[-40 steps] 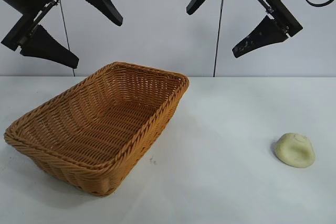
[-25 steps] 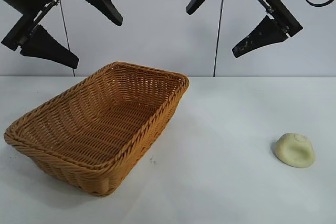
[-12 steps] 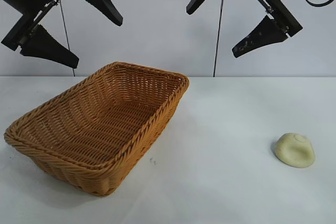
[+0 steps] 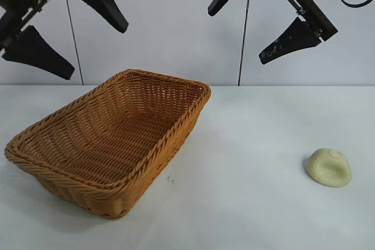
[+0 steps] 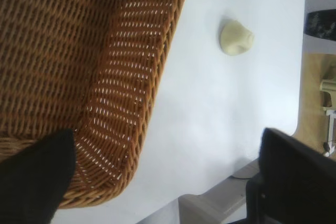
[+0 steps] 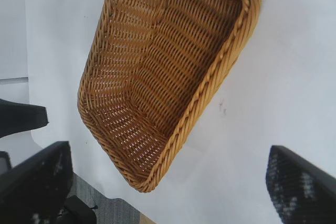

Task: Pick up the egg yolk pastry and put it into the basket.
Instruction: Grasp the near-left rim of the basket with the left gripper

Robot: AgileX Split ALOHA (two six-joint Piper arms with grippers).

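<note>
Nothing lies between the basket [image 4: 111, 139] and the pastry [image 4: 329, 167] on the table [image 4: 252, 144]. My left gripper [image 4: 64, 39] and right gripper [image 4: 252, 24] hang spread wide, high above the basket, the pastry well apart from both.

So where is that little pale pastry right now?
In the exterior view, the egg yolk pastry lies on the white table at the right, well apart from the basket at the left.

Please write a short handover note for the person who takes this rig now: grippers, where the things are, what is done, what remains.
Left gripper: open, empty, high above the basket's left side.
Right gripper: open, empty, high above the table's middle.
Large orange-tan woven wicker basket: on the white table, left side, nothing inside.
Small pale cream-yellow dome-shaped egg yolk pastry: on the table at the right, apart from the basket.
Done: nothing.
Left: grasp the pastry, carry it over, release it in the basket.
</note>
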